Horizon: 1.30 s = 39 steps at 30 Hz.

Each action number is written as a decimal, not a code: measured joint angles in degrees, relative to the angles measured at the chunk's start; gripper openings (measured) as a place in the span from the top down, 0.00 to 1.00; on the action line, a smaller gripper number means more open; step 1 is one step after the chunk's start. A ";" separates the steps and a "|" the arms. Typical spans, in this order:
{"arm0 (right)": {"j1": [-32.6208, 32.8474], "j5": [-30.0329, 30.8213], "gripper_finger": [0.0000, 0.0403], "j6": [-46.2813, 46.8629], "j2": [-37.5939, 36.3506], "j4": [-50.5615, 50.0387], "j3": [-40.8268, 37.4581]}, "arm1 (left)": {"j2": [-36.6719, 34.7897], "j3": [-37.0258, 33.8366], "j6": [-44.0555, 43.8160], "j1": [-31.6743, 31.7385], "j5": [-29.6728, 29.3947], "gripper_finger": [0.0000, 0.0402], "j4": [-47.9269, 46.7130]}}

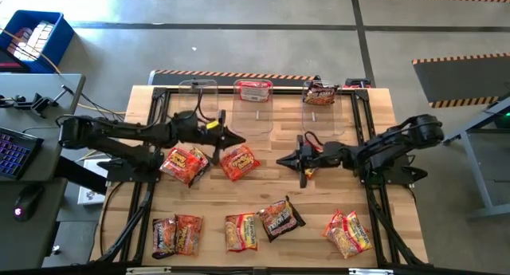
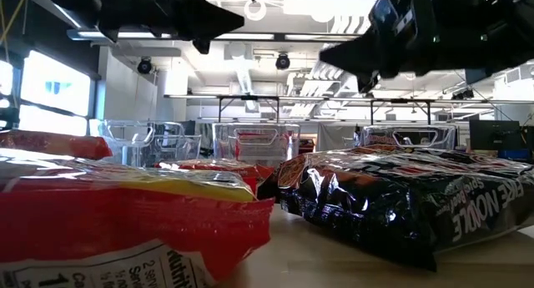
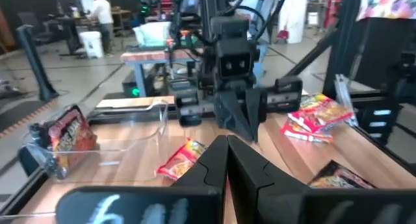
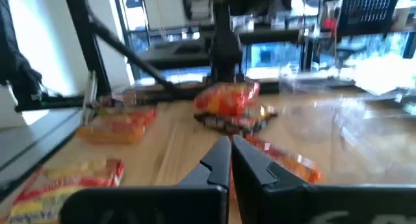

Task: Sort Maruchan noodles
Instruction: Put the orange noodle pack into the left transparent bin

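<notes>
Packets [image 1: 239,161] lie scattered over the counter [image 1: 374,108]: three near its middle on the left side, and a row along the near edge, with a pair at the near left corner [image 1: 177,234], two more toward the middle of that edge, one of them a dark packet [image 1: 280,218], and another pair toward the near right corner [image 1: 348,232]. Three clear bins [image 1: 198,100] stand along the far edge; the middle bin holds a red packet [image 1: 253,90], the right bin a dark one, and the left looks bare. Both arms hang above the middle of the counter, tips facing each other, neither carrying anything. The left gripper [image 1: 236,138] has its fingers drawn together, just over the orange-red packets, and the right gripper [image 1: 285,159] likewise shows its fingers pressed closed. I'd say the sorting is barely started, and this is a pause between picks. The next move calls for one gripper to spread its fingers, drop onto the nearest packet, pinch the crinkly wrapper and carry it to the bin of matching colour.
</notes>
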 joint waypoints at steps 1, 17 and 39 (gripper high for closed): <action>-0.45 0.08 0.99 -0.30 -1.70 -1.33 0.01 | 0.02 0.00 0.17 -1.12 -1.47 1.00 -0.48; -0.83 0.50 1.00 -0.16 -4.69 -11.59 0.04 | 0.06 -11.43 -14.65 -11.05 -8.95 1.00 14.92; -4.29 -0.76 1.00 -11.81 -12.43 -34.30 10.05 | -12.99 -4.20 -24.13 -25.82 -18.71 1.00 -33.84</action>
